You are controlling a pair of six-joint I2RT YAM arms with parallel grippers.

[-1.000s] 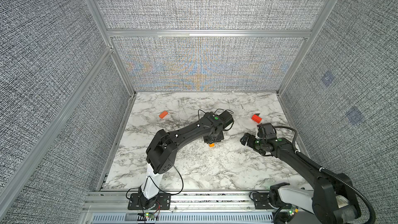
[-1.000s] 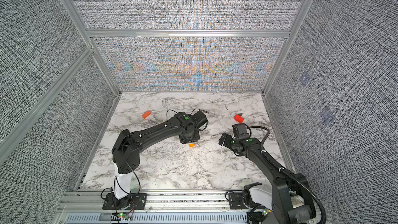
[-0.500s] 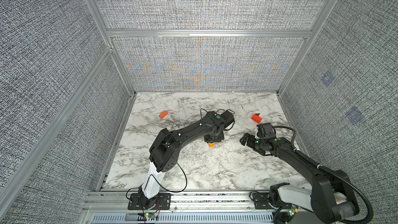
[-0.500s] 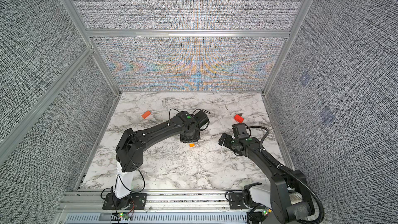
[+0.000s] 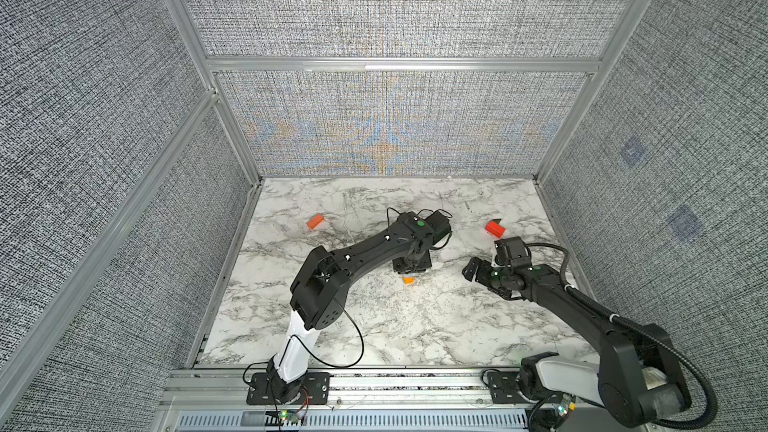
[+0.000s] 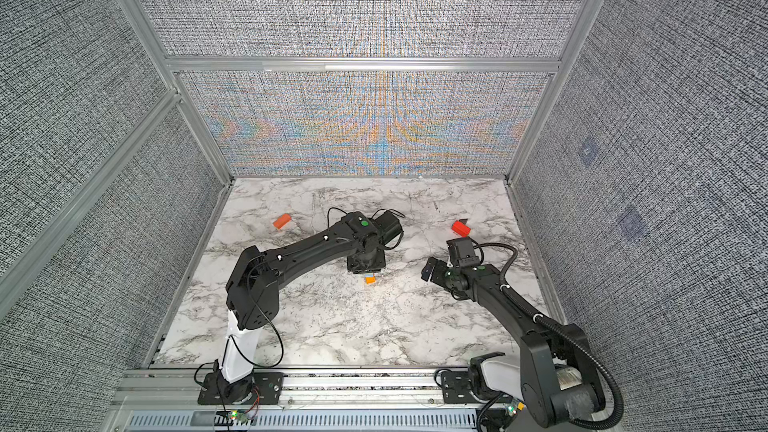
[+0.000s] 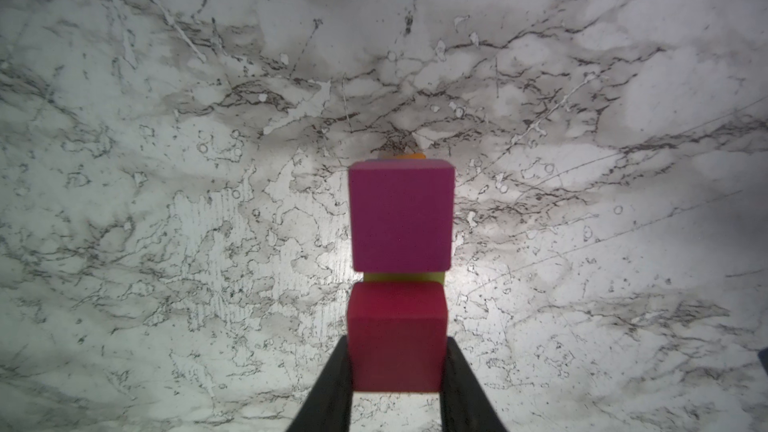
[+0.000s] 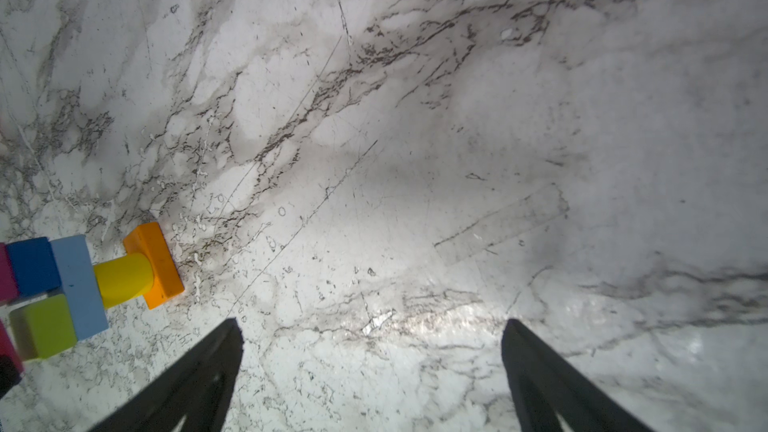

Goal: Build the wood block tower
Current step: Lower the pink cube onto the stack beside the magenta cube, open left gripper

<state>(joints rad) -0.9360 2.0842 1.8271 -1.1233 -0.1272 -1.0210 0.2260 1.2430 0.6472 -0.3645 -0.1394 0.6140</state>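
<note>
The wood block tower [image 8: 79, 284] stands mid-table, seen from the side at the edge of the right wrist view: orange base [image 8: 153, 263], yellow cylinder, light blue slab, then dark blue and yellow-green blocks. A magenta block [image 7: 401, 218] sits on the dark blue one. My left gripper [image 7: 398, 351] is shut on a dark red block [image 7: 397, 326], held over the yellow-green block [image 7: 401, 277]; I cannot tell whether they touch. In both top views the left gripper [image 5: 411, 263] hides the tower except its orange base [image 5: 409, 280]. My right gripper [image 8: 371, 326] stands open and empty, to the tower's right [image 5: 478, 272].
Two red-orange blocks lie loose on the marble table [image 5: 374, 326]: one at the back left [image 5: 315, 221], one at the back right [image 5: 495, 227] just behind the right wrist. Grey fabric walls close in the left, back and right sides.
The left arm's elbow has shifted slightly while its gripper stays over the tower with the dark red block. The right arm's elbow has shifted slightly too, its gripper staying nearly in place.
</note>
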